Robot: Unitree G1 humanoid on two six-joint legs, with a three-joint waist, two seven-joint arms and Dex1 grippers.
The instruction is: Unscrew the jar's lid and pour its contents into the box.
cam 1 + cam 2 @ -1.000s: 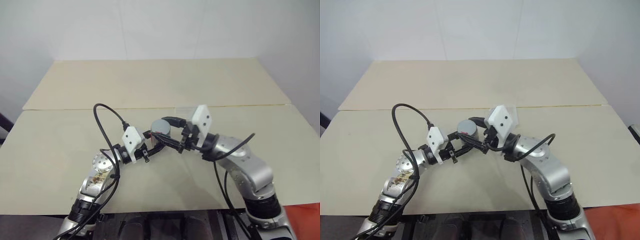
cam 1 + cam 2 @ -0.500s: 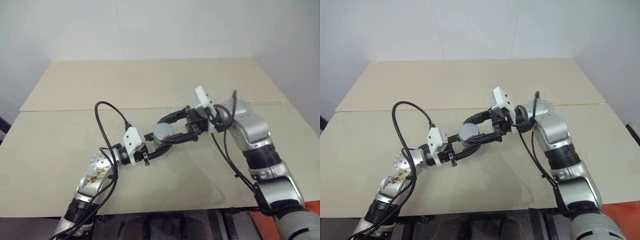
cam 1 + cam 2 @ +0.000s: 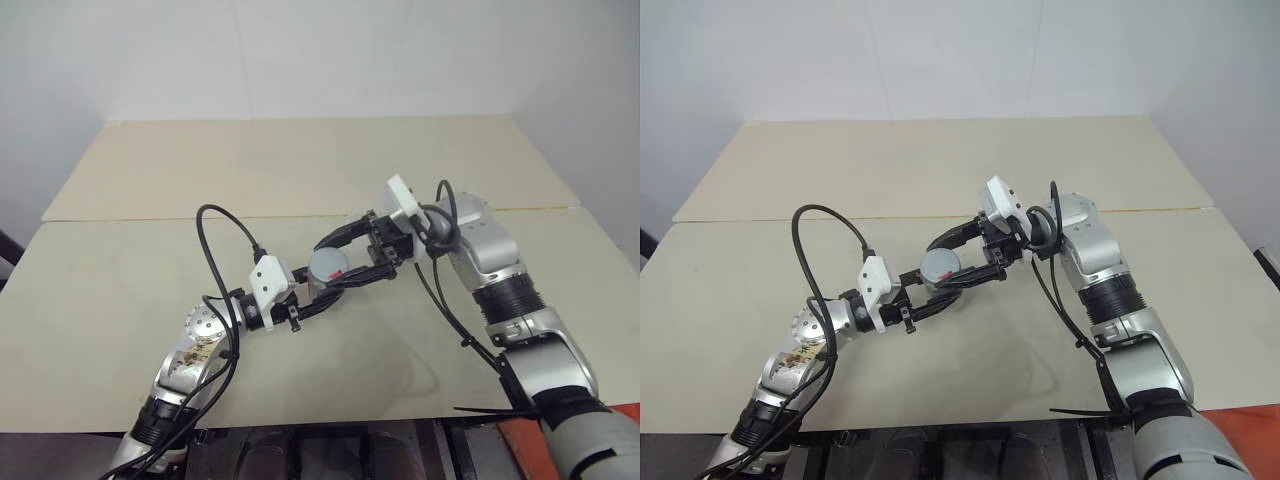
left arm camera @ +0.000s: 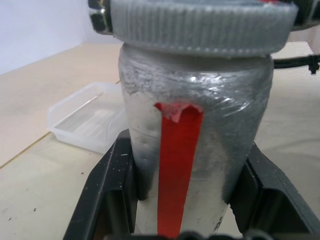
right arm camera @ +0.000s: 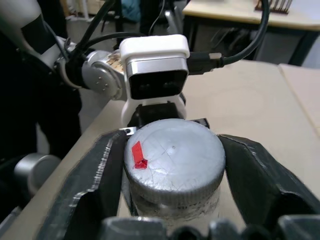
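The jar (image 4: 192, 140) stands upright above the counter (image 3: 150, 300), held in the air near the middle of it, and the lid (image 5: 172, 160) is still on its top. My left gripper (image 3: 318, 290) pinches the jar's body from both sides; in the left wrist view the two black fingers (image 4: 107, 192) press against the silvery wall, at either side of the red strip of the label. My right gripper (image 3: 345, 255) reaches in from the right, and its fingers (image 5: 87, 182) stand on both sides of the lid. In the right wrist view I see a thin gap between each finger and the lid's ribbed edge, so this gripper is spread a little around the lid and not pressed on it. One second ago my right arm was low and bent in front of me, with the gripper tight on the lid; now the elbow is raised, the wrist is turned, and the fingers have loosened. The left arm and the jar are almost in the same place as before. The box (image 4: 87, 117) lies on the counter beyond the jar, well apart from it.
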